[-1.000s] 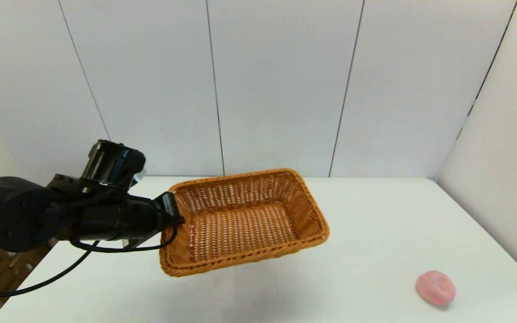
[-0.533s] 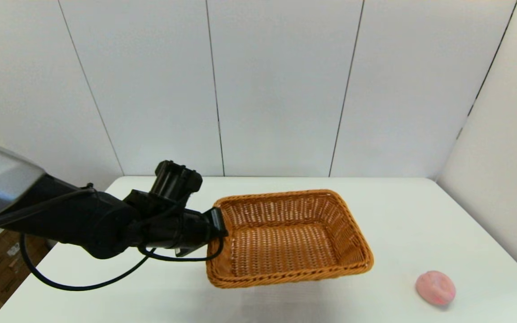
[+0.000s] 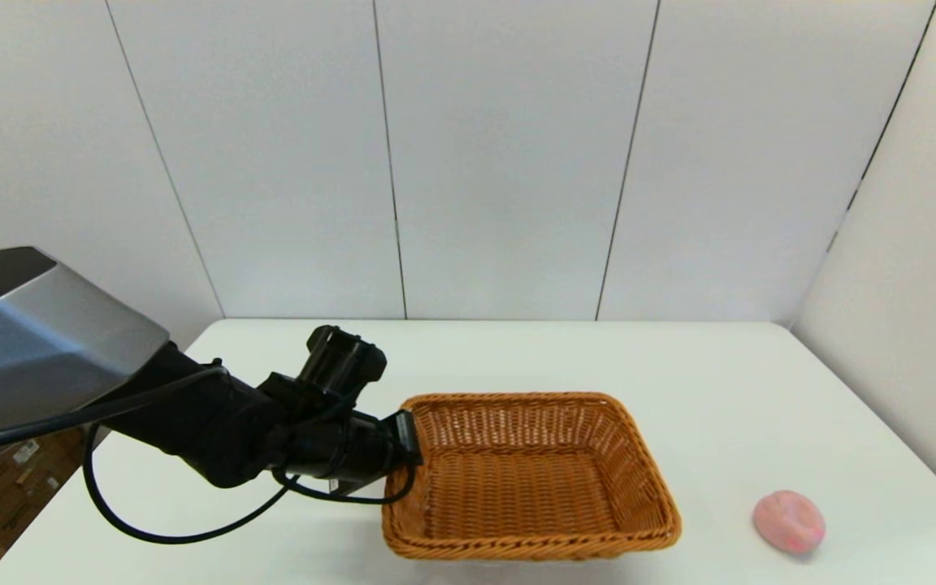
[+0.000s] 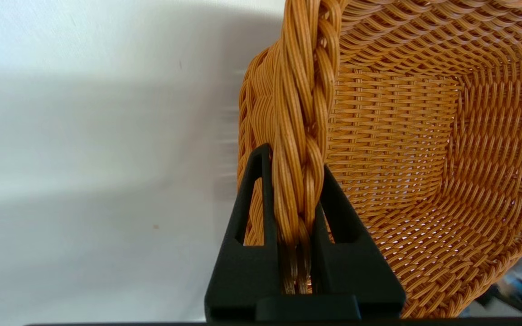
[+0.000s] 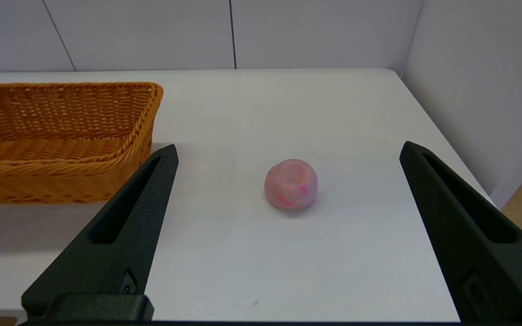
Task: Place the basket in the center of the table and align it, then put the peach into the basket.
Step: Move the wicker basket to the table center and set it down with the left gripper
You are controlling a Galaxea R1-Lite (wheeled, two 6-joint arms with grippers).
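On the white table (image 3: 517, 357), I had the wicker basket (image 3: 530, 479) sitting near the front centre, its braided rim pinched at the left end by my left gripper (image 4: 293, 181). My right gripper (image 5: 288, 151) hung spread wide before the peach (image 3: 789, 522), front right.

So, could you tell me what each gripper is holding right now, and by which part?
The left gripper pinches the basket by the braided rim of its short left side. The right gripper is open and holds nothing.
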